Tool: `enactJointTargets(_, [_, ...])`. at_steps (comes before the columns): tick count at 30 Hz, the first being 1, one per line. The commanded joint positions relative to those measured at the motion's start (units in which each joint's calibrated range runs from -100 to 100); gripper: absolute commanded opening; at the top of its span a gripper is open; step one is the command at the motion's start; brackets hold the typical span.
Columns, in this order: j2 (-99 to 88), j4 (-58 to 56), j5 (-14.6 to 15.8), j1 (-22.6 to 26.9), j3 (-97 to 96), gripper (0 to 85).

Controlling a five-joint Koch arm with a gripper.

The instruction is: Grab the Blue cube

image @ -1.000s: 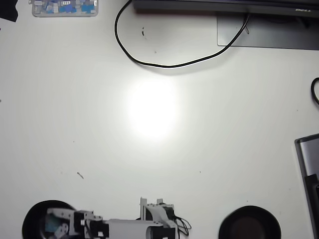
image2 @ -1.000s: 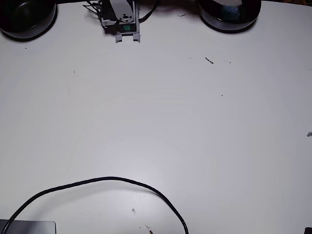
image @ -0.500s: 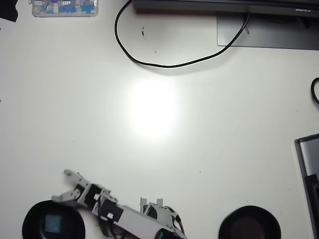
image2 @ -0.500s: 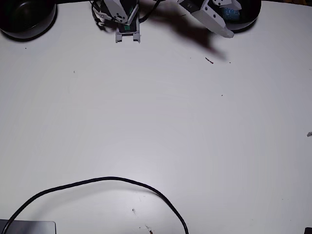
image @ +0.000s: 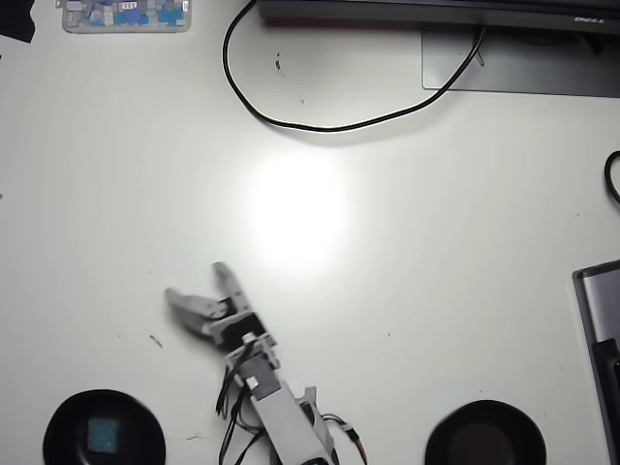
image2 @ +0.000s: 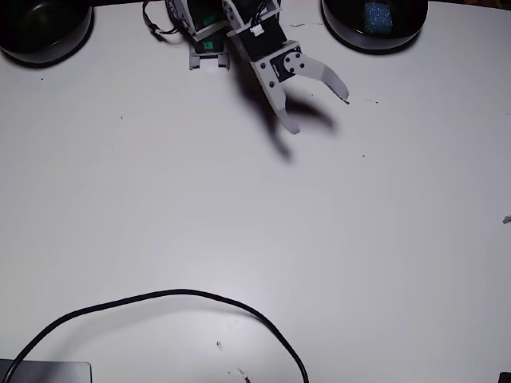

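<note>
Since half a second ago we see the arm swing away from the left bowl (image: pixel 104 430) of the overhead view and reach out over the open table (image: pixel 436 242); the gripper (image: pixel 194 281) now hangs clear of that bowl, up and to its right, where before it sat just above the rim. Its jaws are spread wide with nothing between them, as they were then. The cube (image: pixel 101 435) has not moved: it lies flat on the floor of the left bowl in the overhead view, well apart from the gripper. In the fixed view the sides are mirrored, so the same bowl (image2: pixel 374 30) sits at the top right with the cube (image2: pixel 377 13) inside, and the gripper (image2: pixel 318 111) points down and to the right, casting a dark shadow on the table just to its left. The overhead view shows us a clear box (image: pixel 126 15) of small blue and white pieces at the top left, a monitor base (image: pixel 523 68) at the top right and a dark slab (image: pixel 601 339) at the right edge. A black cable (image: pixel 291 121) loops across the top there, and the fixed view shows the same cable (image2: pixel 176 294) arching across its bottom. The second bowl (image: pixel 486 434) sits at the bottom right in the overhead view and at the top left (image2: pixel 44 32) in the fixed view. Nothing lies between gripper and cube but the bowl's rim.
</note>
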Motion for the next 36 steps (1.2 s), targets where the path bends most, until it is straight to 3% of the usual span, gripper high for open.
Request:
enactJointTargets(1, [-0.8, 4.5, 0.8, -1.6, -0.2, 46.1])
enactJointTargets(7, [4.3, 10.1, 3.7, -7.8, -3.0, 46.1])
enactJointTargets(14, [22.4, 20.3, 9.9, -14.6, -2.3, 46.1])
enactJointTargets(16, [28.7, 21.1, 14.4, -15.6, -2.3, 46.0])
enactJointTargets(17, [34.4, 24.8, 19.7, -16.2, -2.2, 43.3])
enactJointTargets(19, [41.0, 30.1, 24.0, -16.5, -2.2, 42.5])
enactJointTargets(23, [52.2, 35.6, 29.4, -16.5, -0.6, 42.5])
enactJointTargets(29, [61.0, 35.7, 31.7, -16.3, 1.4, 42.2])
enactJointTargets(33, [61.6, 28.2, 33.7, -16.4, 6.7, 38.7])
enactJointTargets(36, [61.0, 20.0, 33.8, -16.9, 8.7, 46.3])
